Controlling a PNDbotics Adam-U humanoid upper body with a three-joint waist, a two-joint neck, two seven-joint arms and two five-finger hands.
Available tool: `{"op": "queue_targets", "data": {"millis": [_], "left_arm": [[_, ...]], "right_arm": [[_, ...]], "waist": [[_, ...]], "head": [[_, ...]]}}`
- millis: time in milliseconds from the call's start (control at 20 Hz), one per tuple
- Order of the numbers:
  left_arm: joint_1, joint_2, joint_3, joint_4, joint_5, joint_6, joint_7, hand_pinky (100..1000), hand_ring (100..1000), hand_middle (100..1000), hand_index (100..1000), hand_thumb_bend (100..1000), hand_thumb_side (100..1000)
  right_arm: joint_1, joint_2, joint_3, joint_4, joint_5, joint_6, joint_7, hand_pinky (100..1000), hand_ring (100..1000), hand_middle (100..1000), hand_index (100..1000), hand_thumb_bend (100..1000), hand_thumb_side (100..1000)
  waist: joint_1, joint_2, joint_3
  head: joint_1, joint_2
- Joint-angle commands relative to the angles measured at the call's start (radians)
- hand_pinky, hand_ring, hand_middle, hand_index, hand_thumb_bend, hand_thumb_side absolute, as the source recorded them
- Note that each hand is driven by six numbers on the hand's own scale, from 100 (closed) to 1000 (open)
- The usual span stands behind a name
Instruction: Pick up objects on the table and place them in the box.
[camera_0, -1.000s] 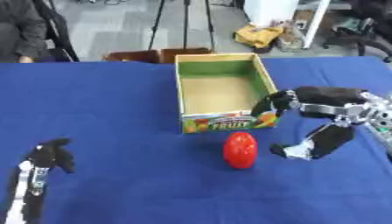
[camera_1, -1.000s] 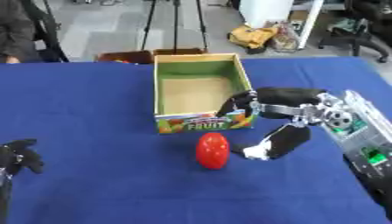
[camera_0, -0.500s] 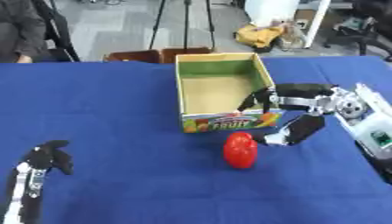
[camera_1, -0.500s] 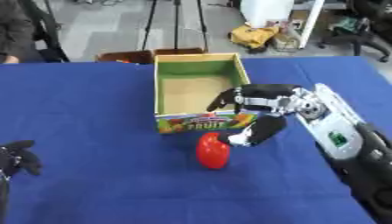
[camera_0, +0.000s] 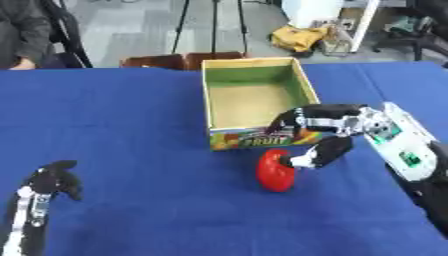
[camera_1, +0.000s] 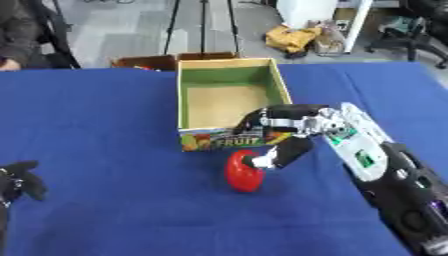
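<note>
bench: blue cloth over whole top; carries box + red obj
box: open cardboard, green inner walls, brown floor; "FRUIT" print on near wall; sits mid-bench toward far side; nothing seen inside
red obj: rounded, glossy, fruit-like; on cloth just in front of box's near wall, not in box
right hand: comes in from right side; fingers spread over box's near-right corner, thumb angled down w/ tip at upper right of red obj; touching or just beside it, can't tell which; hand open, not closed round anything
right forearm: white/grey panel, runs toward lower right corner
left hand: low left, idle, well apart from box + obj; fingers half curled, holding nothing
far edge: a person seated at upper left behind bench, not touching anything
</note>
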Motion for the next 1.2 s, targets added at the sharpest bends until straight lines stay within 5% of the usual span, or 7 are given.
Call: {"op": "queue_targets", "data": {"millis": [50,1200], "left_arm": [[-0.01,0.006,-0.002,-0.015,0.004,-0.001,-0.003,559,368,447,705,646,971],[-0.009,0.006,-0.001,-0.015,0.004,-0.002,-0.006,560,366,447,705,643,971]], "right_arm": [[-0.022,-0.01,-0.003,0.002,0.01,-0.01,0.0,706,893,860,926,263,644],[-0.004,0.01,0.042,0.043,0.041,-0.05,0.035,711,889,858,926,292,676]], "waist": [[0.0,-0.012,0.001],[0.001,-0.017,0.001]], "head": [[-0.002,0.008],[-0.003,0.01]]}}
